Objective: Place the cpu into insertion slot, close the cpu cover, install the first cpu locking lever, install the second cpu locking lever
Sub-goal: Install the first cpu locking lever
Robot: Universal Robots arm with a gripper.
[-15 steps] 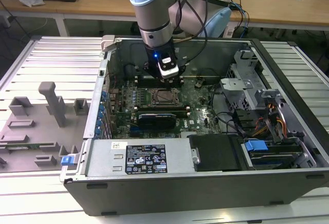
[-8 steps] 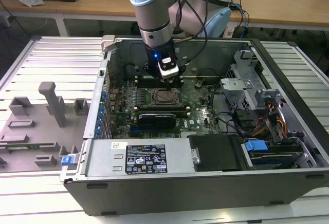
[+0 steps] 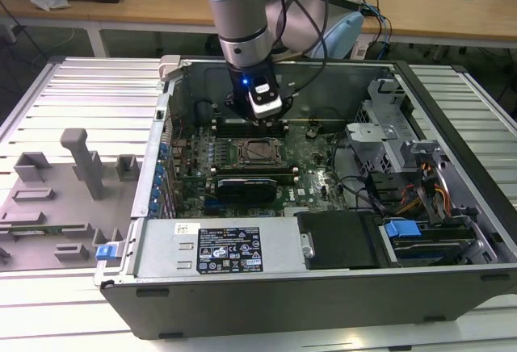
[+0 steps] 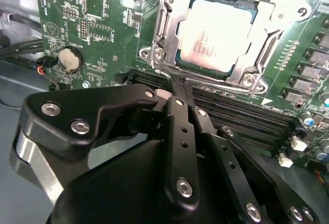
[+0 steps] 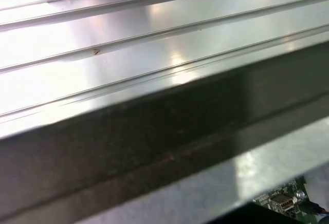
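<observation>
Second wrist view shows you the cpu [image 4: 218, 34] seated under the lowered cpu cover [image 4: 268, 31], the tool [image 4: 167, 91] pressed together, empty, just beside the socket; lever latching is unclear.

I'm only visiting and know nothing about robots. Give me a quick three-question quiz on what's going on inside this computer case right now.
1. True or false: the cpu lies in its socket on the motherboard.
2. The tip of the gripper is nearest to: A the memory slots; B the blue drive latch; C the grey fixture blocks outside the case.
3. Fill in (raised or lowered): the cpu cover is ___ around the cpu.
Key: 1 true; 2 A; 3 lowered.
</observation>
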